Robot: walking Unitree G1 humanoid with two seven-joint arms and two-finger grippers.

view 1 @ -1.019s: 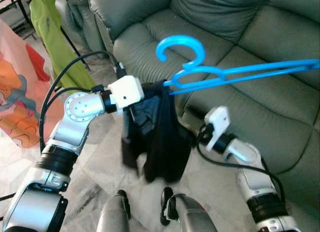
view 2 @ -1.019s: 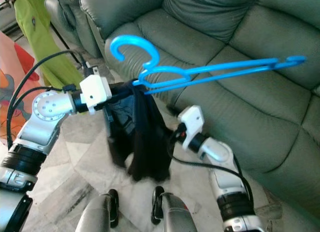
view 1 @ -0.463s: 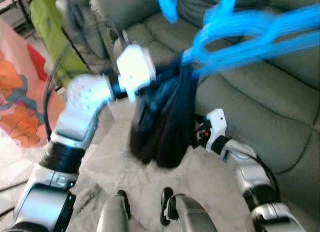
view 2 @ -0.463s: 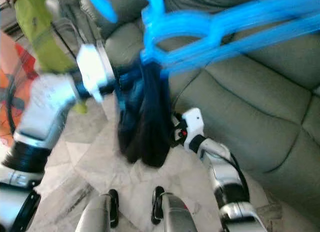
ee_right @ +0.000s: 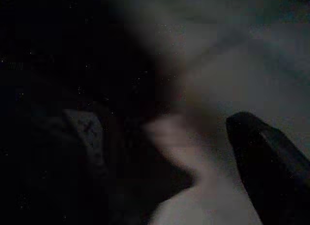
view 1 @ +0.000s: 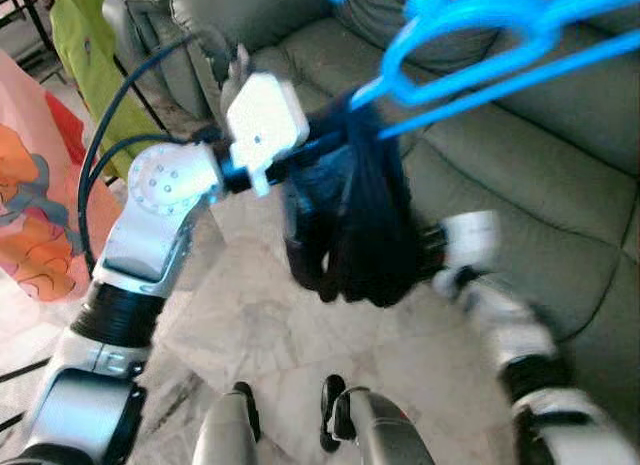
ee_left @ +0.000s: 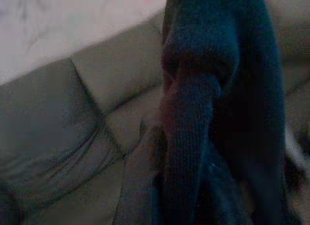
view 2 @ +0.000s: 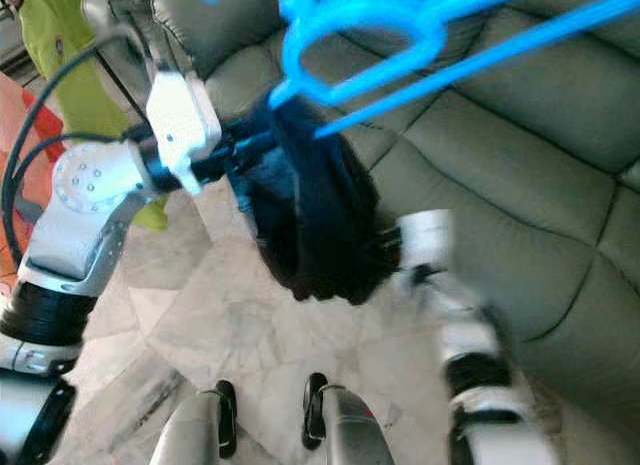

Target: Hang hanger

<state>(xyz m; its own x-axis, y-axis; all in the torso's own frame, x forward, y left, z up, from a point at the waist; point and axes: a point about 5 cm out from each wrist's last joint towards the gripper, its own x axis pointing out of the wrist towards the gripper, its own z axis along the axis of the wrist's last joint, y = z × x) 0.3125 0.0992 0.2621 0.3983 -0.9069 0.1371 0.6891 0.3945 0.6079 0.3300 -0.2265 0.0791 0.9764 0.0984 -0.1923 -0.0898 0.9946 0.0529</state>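
Grey-green sofa (view 1: 520, 175) lying ahead, marble floor (view 1: 250, 325) below. Since a second ago the left arm is carrying its load higher: blue hanger (view 1: 470, 35) now reaching the frame's top, dark garment (view 1: 350, 225) swinging under it, still being fitted on, no rail yet. Left end effector (view 1: 300, 160) buried in cloth; it is holding up the hanger and garment. Right end effector (view 1: 440, 255) blurring beside the garment, grip unclear.

The hanger (view 1: 470, 25) looks like smooth bright blue plastic with a bit of shine. The dark garment (view 1: 355, 220) on it is soft matt cloth, and up close in the left wrist view you can see a fine knit rib. The sofa (view 1: 560, 165) is grey-green leather or something like it, slightly creased with a dull sheen. The floor (view 1: 250, 315) is pale polished marble-type tile. The robot's left arm (view 1: 150, 225) is brushed silver metal with a white plastic casing.
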